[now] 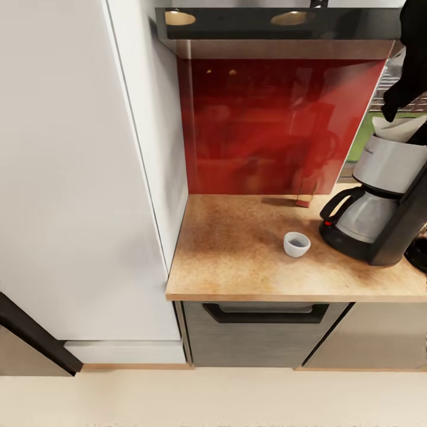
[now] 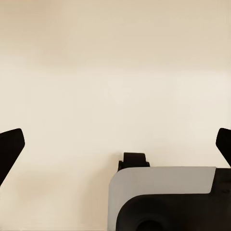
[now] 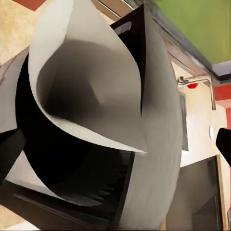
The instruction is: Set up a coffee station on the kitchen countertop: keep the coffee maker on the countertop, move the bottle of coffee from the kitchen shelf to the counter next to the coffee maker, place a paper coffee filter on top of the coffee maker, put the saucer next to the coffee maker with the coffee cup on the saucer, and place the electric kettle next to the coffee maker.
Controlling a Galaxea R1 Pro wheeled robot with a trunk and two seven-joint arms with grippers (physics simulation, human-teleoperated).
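Observation:
The coffee maker [image 1: 379,207] stands at the right end of the kitchen countertop [image 1: 237,267], its glass carafe turned toward the middle. The paper coffee filter [image 1: 398,127] sits open in its white basket, and is seen close up in the right wrist view [image 3: 86,82]. My right gripper [image 1: 391,110] hangs just above the filter, open [image 3: 115,144], with nothing held. The small white coffee cup [image 1: 296,244] stands upright on the wood, left of the carafe. The kitchen shelf [image 1: 273,26] runs overhead. My left gripper [image 2: 115,144] is open over pale floor. The bottle of coffee and the saucer are out of view.
A tall white cabinet [image 1: 77,178] walls off the counter's left end, and a red glossy backsplash [image 1: 273,130] rises behind. A grey drawer with a black handle [image 1: 264,311] sits under the worktop. A dark object [image 1: 418,255] is cut off at the right edge. A chrome tap [image 3: 195,83] shows beyond the coffee maker.

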